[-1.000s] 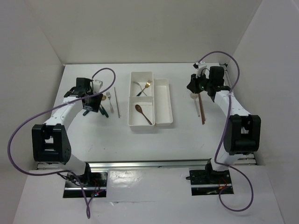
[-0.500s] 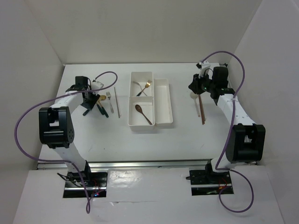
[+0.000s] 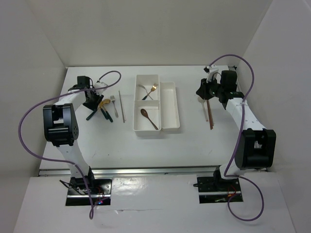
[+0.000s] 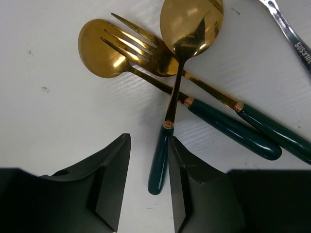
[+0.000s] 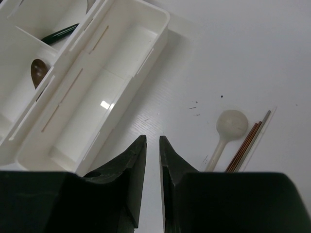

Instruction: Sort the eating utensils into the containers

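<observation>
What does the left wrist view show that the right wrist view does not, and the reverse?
Only the left wrist view: two gold spoons and a gold fork, green-handled, crossed in a pile; one spoon's handle lies between the fingers of the open left end effector; a silver utensil at the edge. Only the right wrist view: two white trays, a brown spoon in one, a white spoon and chopsticks on the table, the right end effector slightly open, empty. Both: the white table.

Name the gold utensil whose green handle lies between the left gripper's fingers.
The spoon lying on top, its handle pointing straight into the left gripper; the fork and the other spoon angle off to the side.
</observation>
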Controlling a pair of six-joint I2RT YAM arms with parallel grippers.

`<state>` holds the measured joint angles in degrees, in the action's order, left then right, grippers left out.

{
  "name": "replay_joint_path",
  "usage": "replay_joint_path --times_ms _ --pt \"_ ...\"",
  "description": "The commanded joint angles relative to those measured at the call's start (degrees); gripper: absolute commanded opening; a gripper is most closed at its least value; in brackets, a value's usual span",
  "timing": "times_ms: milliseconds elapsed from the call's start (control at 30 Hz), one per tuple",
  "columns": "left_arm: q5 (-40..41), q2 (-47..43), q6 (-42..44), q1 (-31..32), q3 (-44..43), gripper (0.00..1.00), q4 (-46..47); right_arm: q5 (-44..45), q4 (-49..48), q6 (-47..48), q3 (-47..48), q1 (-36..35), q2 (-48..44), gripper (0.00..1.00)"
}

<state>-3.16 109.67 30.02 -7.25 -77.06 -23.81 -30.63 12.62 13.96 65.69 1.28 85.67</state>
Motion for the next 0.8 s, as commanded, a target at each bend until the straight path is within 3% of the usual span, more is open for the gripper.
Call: replay_joint_path --times_ms 0,533,633,767 --pt "-4.4 0.0 0.7 -0.8 -1.5 0.49 -1.8 0.3 0.8 -0.5 2.6 0.4 -0.7 0.25" --pt "-6.9 0.5 0.1 -1.9 1.4 0.51 -3.1 0.3 1.4 0.0 4.3 0.4 1.6 0.25" --pt "-7.5 2.2 -0.9 -1.9 0.0 0.46 -3.7 0.3 1.4 0.0 4.8 0.4 1.6 0.25" --pt "-9.5 2.7 -2.0 -1.9 -0.6 0.28 -4.5 0.3 1.4 0.0 4.8 0.4 1.6 0.25"
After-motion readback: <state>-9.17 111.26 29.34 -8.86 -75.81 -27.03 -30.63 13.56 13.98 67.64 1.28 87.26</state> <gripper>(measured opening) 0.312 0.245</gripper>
